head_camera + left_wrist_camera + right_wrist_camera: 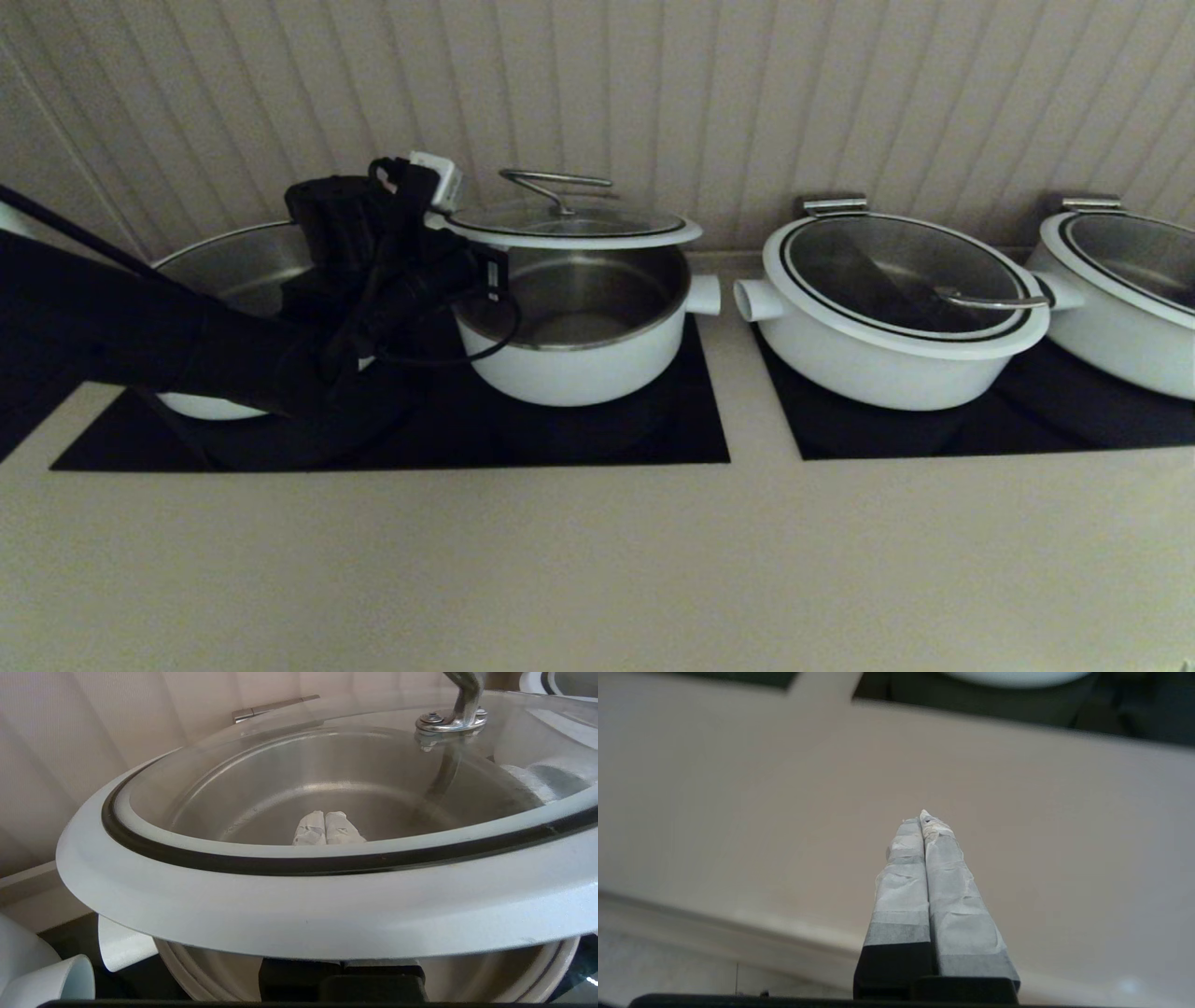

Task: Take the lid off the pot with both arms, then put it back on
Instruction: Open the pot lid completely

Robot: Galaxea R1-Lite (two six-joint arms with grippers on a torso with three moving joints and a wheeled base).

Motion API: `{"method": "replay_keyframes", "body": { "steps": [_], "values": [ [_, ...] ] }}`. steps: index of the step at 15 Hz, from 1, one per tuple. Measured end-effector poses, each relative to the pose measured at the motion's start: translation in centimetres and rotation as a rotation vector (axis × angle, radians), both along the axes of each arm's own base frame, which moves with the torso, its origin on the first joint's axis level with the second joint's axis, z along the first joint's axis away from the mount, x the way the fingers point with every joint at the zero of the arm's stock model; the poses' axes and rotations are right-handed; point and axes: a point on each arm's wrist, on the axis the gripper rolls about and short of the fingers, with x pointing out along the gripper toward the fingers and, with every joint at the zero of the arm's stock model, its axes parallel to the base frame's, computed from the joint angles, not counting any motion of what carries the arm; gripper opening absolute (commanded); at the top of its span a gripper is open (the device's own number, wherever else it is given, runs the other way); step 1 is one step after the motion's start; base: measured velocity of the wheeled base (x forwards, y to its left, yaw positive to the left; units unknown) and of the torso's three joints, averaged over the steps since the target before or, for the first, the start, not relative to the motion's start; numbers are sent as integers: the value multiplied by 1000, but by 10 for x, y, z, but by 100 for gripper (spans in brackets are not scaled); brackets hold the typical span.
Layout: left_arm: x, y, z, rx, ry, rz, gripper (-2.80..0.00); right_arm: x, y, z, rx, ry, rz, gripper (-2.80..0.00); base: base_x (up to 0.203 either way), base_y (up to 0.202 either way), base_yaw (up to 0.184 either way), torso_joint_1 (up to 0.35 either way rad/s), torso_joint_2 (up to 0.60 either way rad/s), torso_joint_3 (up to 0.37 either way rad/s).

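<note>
The lid (569,227), glass with a white rim and a steel bar handle (555,182), hangs level a little above the pot (569,359), which stands open on the black cooktop. My left arm reaches in from the left; its gripper (325,822) is shut, with both taped fingers together under the lid's left edge, seen through the glass. The lid's rim (299,905) lies across them. The pot's steel inside (280,779) shows below. My right gripper (922,817) is shut and empty over the beige counter, out of the head view.
A wider open pot (219,266) stands behind my left arm. Two wider lidded pots (887,364) (1120,345) stand on the right cooktop panel (934,439). A ribbed wall rises close behind. The beige counter (597,560) runs along the front.
</note>
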Motion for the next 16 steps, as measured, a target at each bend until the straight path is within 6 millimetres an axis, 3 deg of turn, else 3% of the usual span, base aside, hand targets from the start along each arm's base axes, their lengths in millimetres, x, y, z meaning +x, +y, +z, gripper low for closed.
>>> {"method": "replay_keyframes", "body": {
  "steps": [3, 9, 16],
  "values": [
    [-1, 0, 1, -2, -3, 1, -280, -6, -1, -15, -4, 56, -6, -280, 0, 0, 0, 0, 0, 0],
    [-1, 0, -4, 4, 13, 0, -280, -7, -2, -17, 63, 65, -49, -280, 0, 0, 0, 0, 0, 0],
    [0, 0, -7, 8, 21, 1, -280, -9, -2, -23, -58, 98, -52, -280, 0, 0, 0, 0, 0, 0]
  ]
}}
